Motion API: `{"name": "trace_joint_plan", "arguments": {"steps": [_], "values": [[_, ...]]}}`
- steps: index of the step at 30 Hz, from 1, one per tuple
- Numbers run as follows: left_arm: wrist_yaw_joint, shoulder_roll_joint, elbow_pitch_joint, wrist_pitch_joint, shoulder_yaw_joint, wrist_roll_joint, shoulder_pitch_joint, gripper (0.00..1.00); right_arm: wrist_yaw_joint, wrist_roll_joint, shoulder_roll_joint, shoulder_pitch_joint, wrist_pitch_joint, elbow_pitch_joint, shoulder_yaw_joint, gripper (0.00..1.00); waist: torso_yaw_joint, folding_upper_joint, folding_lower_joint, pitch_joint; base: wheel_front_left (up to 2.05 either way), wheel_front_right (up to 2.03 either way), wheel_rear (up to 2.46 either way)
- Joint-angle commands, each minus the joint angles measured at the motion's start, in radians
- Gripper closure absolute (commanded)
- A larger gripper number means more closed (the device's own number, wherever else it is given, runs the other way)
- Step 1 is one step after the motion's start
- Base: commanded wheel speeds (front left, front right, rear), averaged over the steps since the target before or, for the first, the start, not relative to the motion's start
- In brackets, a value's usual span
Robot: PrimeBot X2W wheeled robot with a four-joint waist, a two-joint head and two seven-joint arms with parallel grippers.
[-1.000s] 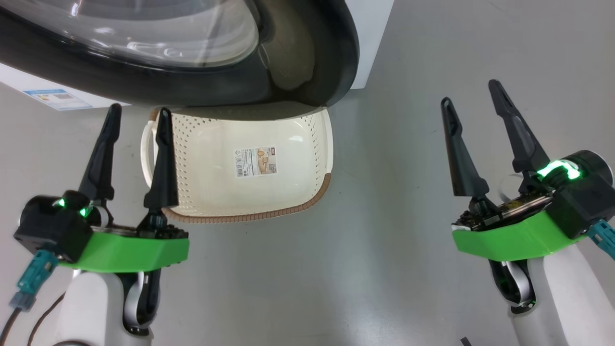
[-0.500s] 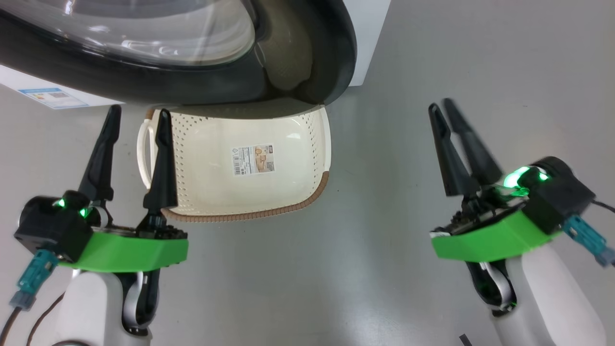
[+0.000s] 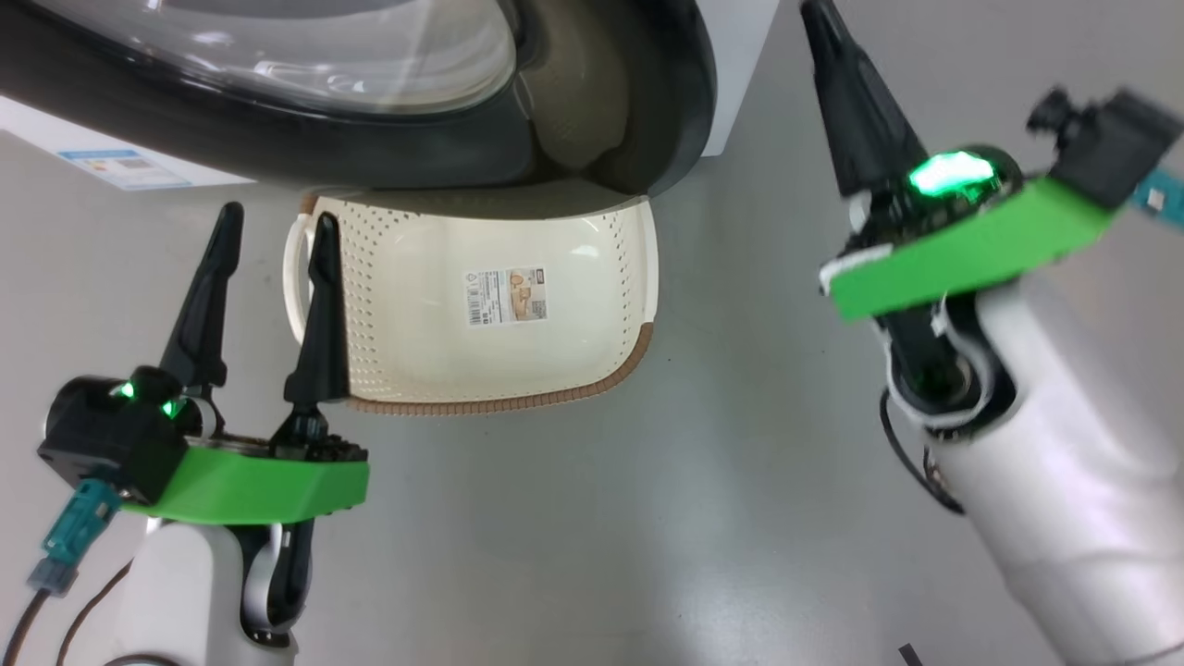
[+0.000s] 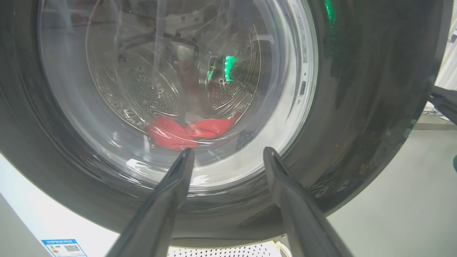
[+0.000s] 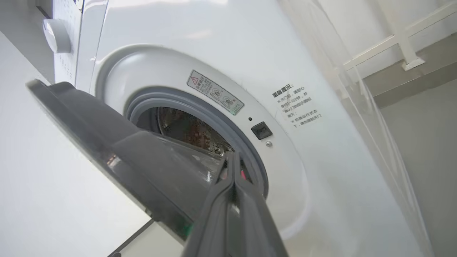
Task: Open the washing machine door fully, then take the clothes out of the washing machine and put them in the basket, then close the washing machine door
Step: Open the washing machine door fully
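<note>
My left gripper (image 3: 277, 217) nearest, low on my left: long dark tapered fingers spread wide, holding nothing. Just beyond, basket (image 3: 499, 404) on smooth grey floor (image 3: 647, 518): cream perforated plastic, brown woven-look rim, paper label (image 3: 505, 296) inside, empty, far end under door. My right gripper (image 3: 823, 28): a second ago low with fingers apart; now raised toward machine, fingers pressed together, gripping nothing. Washing machine door (image 3: 370, 157): glossy black rim, bulging clear glass, ajar. Washing machine (image 5: 214, 46): white, boxy, grey rubber ring (image 5: 200, 103). Clothes (image 4: 171, 132), red, soft, low in perforated steel drum (image 4: 150, 92).
</note>
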Motion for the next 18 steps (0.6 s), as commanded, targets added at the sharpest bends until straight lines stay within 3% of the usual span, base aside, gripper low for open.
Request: {"name": "trace_joint_plan", "arguments": {"steps": [1,9,10,15,18], "values": [[-0.006,0.022,-0.022,-0.005,0.027,0.011,0.008,0.0,0.007,0.086,0.006,-0.032,0.026,-0.02,0.031,1.0,0.007,0.0,0.0,0.007,0.0,0.0,0.0],[-0.006,0.02,-0.017,-0.005,0.024,0.006,-0.006,0.0,0.007,0.536,-0.031,-0.193,0.316,0.015,0.044,1.0,0.025,0.0,0.0,0.025,0.0,0.0,0.0],[-0.006,0.02,-0.017,-0.005,0.024,0.006,-0.006,0.0,0.007,0.536,-0.031,-0.193,0.316,0.015,0.044,1.0,0.025,0.0,0.0,0.025,0.0,0.0,0.0],[-0.006,0.018,-0.015,-0.005,0.022,0.006,-0.007,0.0,0.007,0.782,-0.042,-0.278,0.614,0.112,0.026,1.0,0.029,0.0,0.0,0.03,0.0,0.0,0.0],[-0.006,0.017,-0.015,-0.005,0.021,0.008,-0.006,0.0,0.007,0.835,-0.047,-0.319,0.718,0.153,0.029,1.0,0.029,0.0,0.0,0.033,0.0,0.0,0.0]]}}
